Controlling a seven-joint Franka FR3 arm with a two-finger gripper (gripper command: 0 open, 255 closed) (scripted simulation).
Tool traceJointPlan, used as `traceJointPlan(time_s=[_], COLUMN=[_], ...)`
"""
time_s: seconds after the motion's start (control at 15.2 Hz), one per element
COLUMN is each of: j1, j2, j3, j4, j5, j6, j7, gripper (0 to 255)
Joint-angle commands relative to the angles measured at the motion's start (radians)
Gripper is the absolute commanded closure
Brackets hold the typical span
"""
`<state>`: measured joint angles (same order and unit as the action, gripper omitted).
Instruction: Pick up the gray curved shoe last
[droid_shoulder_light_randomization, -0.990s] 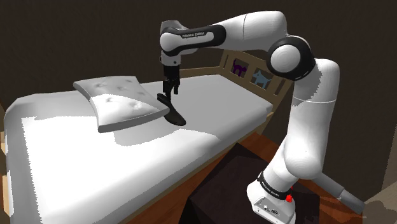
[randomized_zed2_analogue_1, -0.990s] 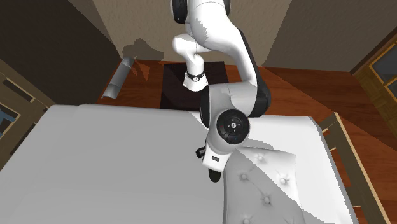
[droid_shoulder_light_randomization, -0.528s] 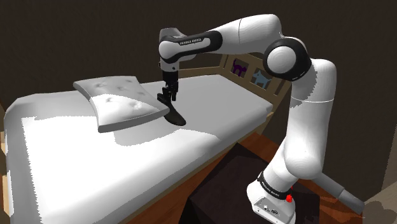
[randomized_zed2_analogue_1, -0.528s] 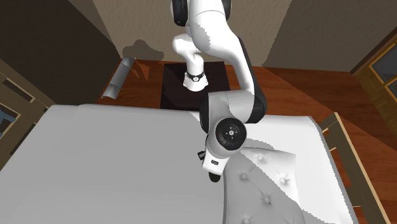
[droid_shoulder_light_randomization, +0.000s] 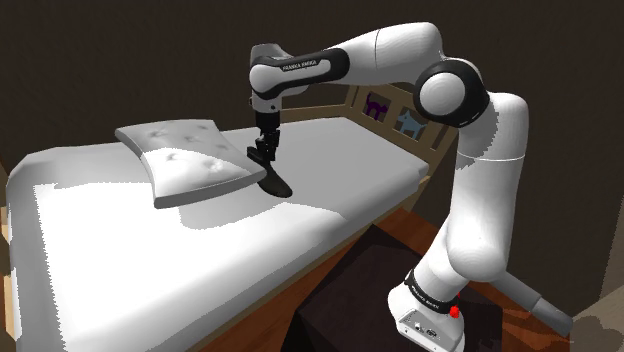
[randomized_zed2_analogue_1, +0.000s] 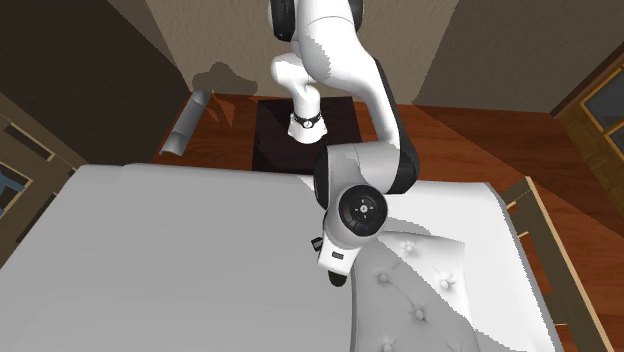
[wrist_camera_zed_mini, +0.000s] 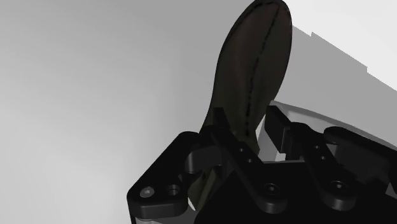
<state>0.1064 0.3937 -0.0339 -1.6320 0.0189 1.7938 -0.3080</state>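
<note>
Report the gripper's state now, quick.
Gripper: open. Its fingers stand on either side of the dark shoe last on the bed, with a sliver of gap at one finger, so it is not held.

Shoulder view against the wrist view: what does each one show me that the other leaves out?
Shoulder view: the whole white arm, its dark stand, the pillow and the headboard with two pictures. Wrist view: the gripper, fingers standing apart around the shoe form, a gap on one side. Both: that dark shoe form lying on the white bed.
</note>
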Motion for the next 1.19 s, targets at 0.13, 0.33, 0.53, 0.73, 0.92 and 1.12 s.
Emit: traceJointPlan(time_s=[0.13,0.33,0.53,0.73,0.92,1.12], j1=[0.000,0.000,0.000,0.000,0.000,0.000], j2=[-0.009,-0.020,-0.029,-0.036,-0.042,-0.043], j3=[0.000,0.000,0.000,-0.001,-0.001,-0.001], j4=[0.011,0.036,0.063,0.093,0.126,0.139], j5=[-0.001,-0.001,-0.001,-0.002,-0.002,-0.002], j6=[-0.021,-0.057,-0.093,-0.131,-0.169,-0.183], j7=[0.000,0.001,0.001,0.002,0.002,0.002], gripper=[255,255,255,255,255,255])
